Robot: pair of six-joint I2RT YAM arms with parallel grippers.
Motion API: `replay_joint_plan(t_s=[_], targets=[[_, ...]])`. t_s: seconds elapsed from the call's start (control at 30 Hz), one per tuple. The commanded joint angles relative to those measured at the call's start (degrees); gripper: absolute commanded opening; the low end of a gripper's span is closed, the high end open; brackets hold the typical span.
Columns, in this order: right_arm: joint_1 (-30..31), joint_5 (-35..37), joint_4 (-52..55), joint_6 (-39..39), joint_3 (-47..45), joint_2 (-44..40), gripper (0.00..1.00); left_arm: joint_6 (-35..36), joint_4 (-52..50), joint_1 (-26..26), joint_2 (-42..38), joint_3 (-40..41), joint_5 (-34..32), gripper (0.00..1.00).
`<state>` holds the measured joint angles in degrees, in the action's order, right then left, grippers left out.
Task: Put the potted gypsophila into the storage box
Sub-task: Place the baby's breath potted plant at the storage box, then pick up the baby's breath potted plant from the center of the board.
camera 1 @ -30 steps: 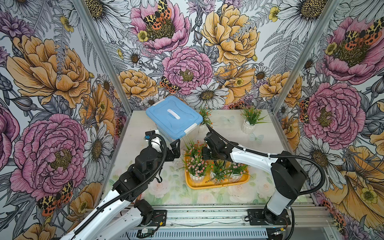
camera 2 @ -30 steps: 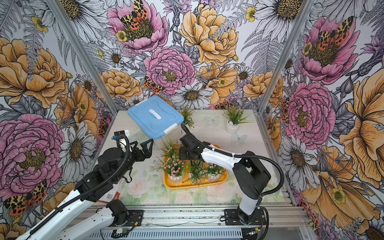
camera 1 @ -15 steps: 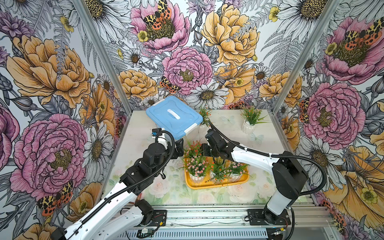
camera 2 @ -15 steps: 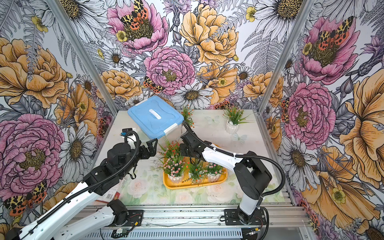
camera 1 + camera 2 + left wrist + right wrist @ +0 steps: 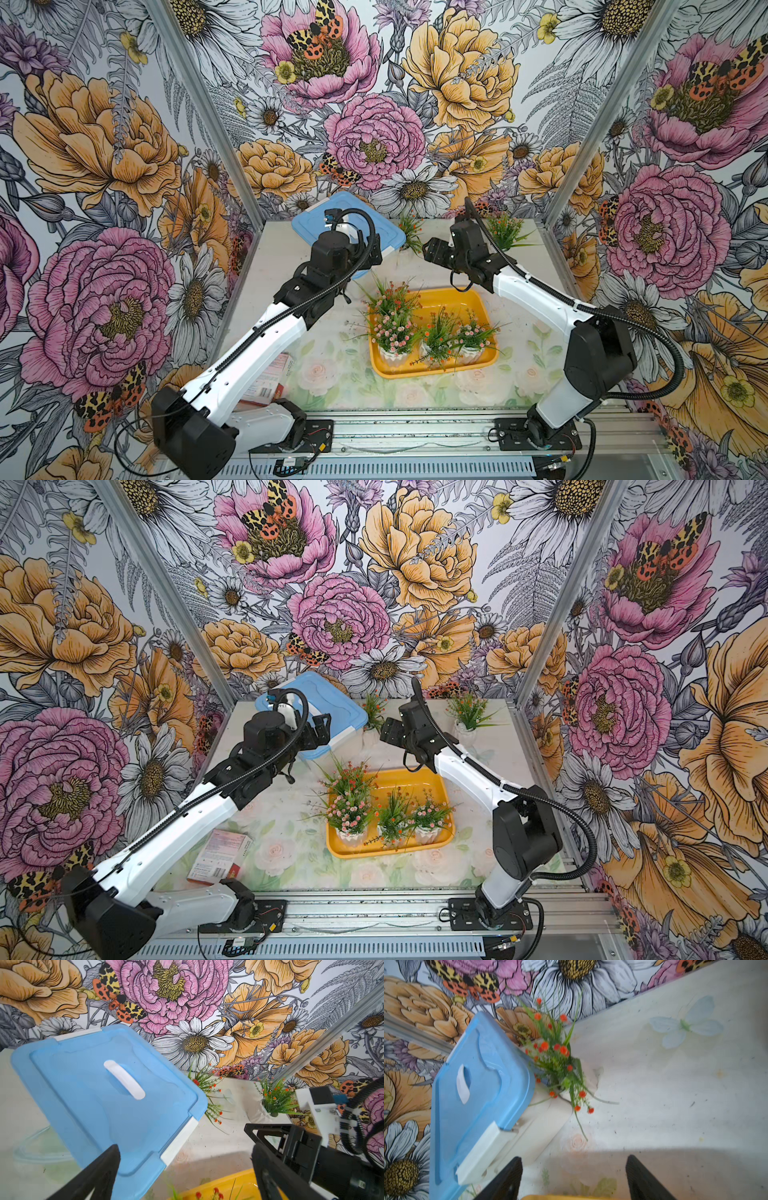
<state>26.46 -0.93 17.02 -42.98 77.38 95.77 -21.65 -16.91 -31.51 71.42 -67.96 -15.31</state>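
Yellow-orange storage box (image 5: 469, 299), both top views: four potted gypsophila (image 5: 392, 332) inside, two outside behind it.
Left wrist view: left gripper (image 5: 185, 1151) jaws wide, nothing held, near blue-lidded box (image 5: 99, 1088).
Right wrist view: right gripper (image 5: 573, 1157) wide, nothing held, facing one orange-flowered gypsophila (image 5: 560, 1064).

Storage box (image 5: 556, 1198) barely within right wrist view

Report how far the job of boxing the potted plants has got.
Done: four white-potted artificial plants, it seems, stand in the shallow yellow plastic tray. In hand: nothing; the right pincer and left pincer are both open and empty. Left: one orange-flowered pot beside the blue-lidded plastic box and a second pot near the far right corner.
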Motion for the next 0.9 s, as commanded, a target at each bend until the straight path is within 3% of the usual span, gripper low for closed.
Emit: replay_joint_plan(t_s=[0.0,0.3,0.53,0.87], targets=[[-2.4,-3.0,-0.9,1.2,4.7,5.7,0.76,2.8,3.8,0.7,4.7,-4.4,2.9,0.99],[-9.0,-8.1,-1.2,-0.7,11.2,17.5,0.66,3.5,6.0,3.0,14.5,-11.9,5.5,0.99],[-10.6,-19.2,-1.3,2.2,20.2,27.0,0.71,3.6,5.7,4.9,21.0,-18.2,8.2,0.99],[-10.8,-23.5,-1.2,1.9,28.3,35.3,0.73,3.4,4.5,5.4,25.0,-21.7,8.2,0.99]])
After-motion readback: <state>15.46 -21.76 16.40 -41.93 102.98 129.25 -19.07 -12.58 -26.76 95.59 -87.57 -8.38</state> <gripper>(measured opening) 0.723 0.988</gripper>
